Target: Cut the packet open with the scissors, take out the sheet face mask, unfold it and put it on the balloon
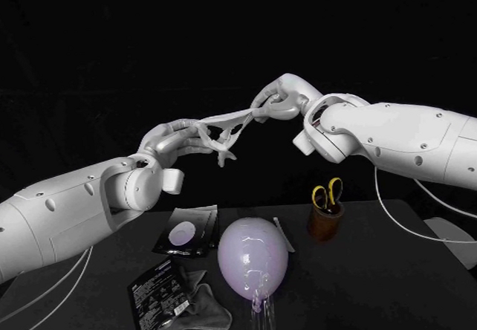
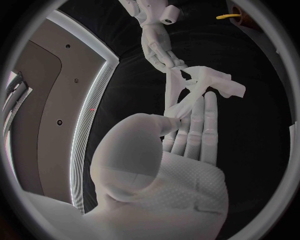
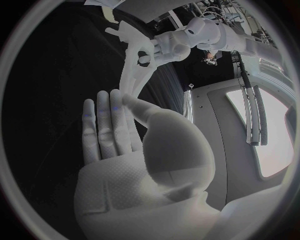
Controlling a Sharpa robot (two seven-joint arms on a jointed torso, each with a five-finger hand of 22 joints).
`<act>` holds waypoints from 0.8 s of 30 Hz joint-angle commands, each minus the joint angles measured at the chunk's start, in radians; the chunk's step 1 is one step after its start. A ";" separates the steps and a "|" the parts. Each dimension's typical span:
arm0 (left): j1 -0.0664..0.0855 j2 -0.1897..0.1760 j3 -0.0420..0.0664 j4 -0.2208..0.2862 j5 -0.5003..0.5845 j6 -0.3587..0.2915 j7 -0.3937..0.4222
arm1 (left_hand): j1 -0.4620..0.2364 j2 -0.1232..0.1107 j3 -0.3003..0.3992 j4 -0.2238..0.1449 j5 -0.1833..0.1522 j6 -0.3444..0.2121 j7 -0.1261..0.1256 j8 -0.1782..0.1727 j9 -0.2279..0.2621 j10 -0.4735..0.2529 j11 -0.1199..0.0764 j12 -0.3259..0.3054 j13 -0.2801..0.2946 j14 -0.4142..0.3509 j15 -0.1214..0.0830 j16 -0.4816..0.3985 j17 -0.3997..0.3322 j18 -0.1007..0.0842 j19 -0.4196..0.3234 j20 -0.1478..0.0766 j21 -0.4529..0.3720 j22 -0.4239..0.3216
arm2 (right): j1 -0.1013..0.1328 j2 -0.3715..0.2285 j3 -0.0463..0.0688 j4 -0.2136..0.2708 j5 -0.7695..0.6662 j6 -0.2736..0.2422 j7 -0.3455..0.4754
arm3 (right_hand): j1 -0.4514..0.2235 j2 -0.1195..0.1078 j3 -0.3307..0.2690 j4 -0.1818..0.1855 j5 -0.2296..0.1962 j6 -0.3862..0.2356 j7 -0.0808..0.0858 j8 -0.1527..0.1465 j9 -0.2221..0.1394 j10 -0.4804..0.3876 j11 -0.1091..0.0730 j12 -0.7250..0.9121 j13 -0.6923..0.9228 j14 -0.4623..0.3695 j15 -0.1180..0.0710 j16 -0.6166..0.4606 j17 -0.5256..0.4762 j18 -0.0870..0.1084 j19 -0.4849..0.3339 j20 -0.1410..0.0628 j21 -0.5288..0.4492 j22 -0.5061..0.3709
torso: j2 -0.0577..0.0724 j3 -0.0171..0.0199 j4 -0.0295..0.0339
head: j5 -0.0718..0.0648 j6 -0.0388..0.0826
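Low at the near left, a flat black printed packet (image 1: 159,290) lies on the black tabletop (image 1: 395,291), with a crumpled piece of greyish clear film (image 1: 208,304) just beside it on its right. Above it, the robot's silver left hand (image 1: 184,140) is raised well clear of the tabletop; its fingers (image 2: 203,120) lie straight and close together, with the thumb pressing one end of a white, limp sheet face mask (image 1: 228,127) against them. Farther back on the tabletop, a dark glossy pouch with a pale oval on its face (image 1: 186,233) rests on a pale sheet. The mask hangs in the air between the two hands, pulled out into a twisted, partly folded band; its cut-outs show as gaps, and a loose flap dangles near the left hand. Under it and well apart from it, a pale lilac, egg-shaped balloon (image 1: 252,259) sits at the middle of the tabletop, its neck pointing to the near edge. The silver right hand (image 1: 278,100) is held slightly higher and farther back than the left, and its fingers (image 3: 103,125) and thumb pinch the other end of the mask. At the far right of the tabletop, yellow-handled scissors (image 1: 327,194) stand handles-up in a brown cylindrical holder (image 1: 325,221).
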 commanded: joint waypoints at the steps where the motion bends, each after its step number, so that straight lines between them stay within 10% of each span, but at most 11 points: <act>1: 0.001 0.003 0.001 -0.002 -0.050 -0.027 0.009 | 0.002 -0.017 -0.025 0.010 -0.007 0.078 0.093 -0.021 -0.020 0.011 0.005 -0.011 -0.001 -0.084 0.018 -0.006 -0.002 -0.031 -0.085 0.012 0.007 0.018 | 0.001 -0.010 0.000 0.021 0.054 -0.011 0.030 | 0.009 -0.001 0.004 0.001 0.003 0.006 0.001 0.003 0.017 0.001 -0.005 -0.006 0.000 0.001 0.005 -0.006 0.001 0.019 -0.008 0.000 0.002 0.002 | 0.000 0.0004 0.0001 | 0.000 -0.004; 11: 0.003 0.015 -0.005 -0.028 -0.301 -0.088 -0.028 | 0.040 -0.029 -0.113 -0.028 -0.004 0.192 0.063 -0.142 -0.091 0.090 -0.019 -0.002 0.004 -0.142 0.008 0.082 0.007 -0.036 -0.178 0.021 0.089 0.091 | -0.004 -0.024 -0.011 0.063 0.076 0.027 0.034 | 0.009 -0.001 0.005 0.001 0.003 0.006 0.001 0.002 0.017 0.001 -0.005 -0.006 0.000 0.001 0.005 -0.007 0.001 0.018 -0.008 0.000 0.002 0.002 | -0.003 -0.0003 -0.0008 | -0.009 -0.011; 21: 0.006 0.018 -0.014 -0.012 -0.572 -0.096 -0.103 | 0.044 -0.028 -0.173 -0.038 -0.004 0.270 0.016 -0.225 -0.113 0.172 -0.067 0.134 0.078 -0.126 -0.037 0.268 0.081 -0.027 -0.215 0.024 0.171 0.156 | -0.062 -0.022 -0.026 0.082 0.011 0.013 0.024 | 0.011 0.001 0.005 0.002 0.003 0.006 0.001 0.002 0.018 0.002 -0.005 -0.007 0.000 0.003 0.005 -0.009 0.002 0.019 -0.008 0.000 0.004 0.005 | -0.003 0.0014 0.0056 | -0.004 -0.019; 24: -0.005 0.011 -0.007 -0.003 -0.586 -0.099 -0.110 | 0.045 -0.030 -0.174 -0.035 -0.004 0.280 0.015 -0.240 -0.113 0.163 -0.069 0.155 0.092 -0.129 -0.039 0.295 0.087 -0.022 -0.216 0.024 0.191 0.171 | -0.072 -0.021 -0.033 0.090 -0.008 0.008 0.020 | 0.009 0.000 0.003 0.003 0.003 0.006 0.002 0.002 0.018 0.002 -0.005 -0.008 0.001 0.004 0.005 -0.009 0.002 0.019 -0.007 0.000 0.005 0.006 | 0.001 -0.0005 -0.0036 | 0.004 -0.021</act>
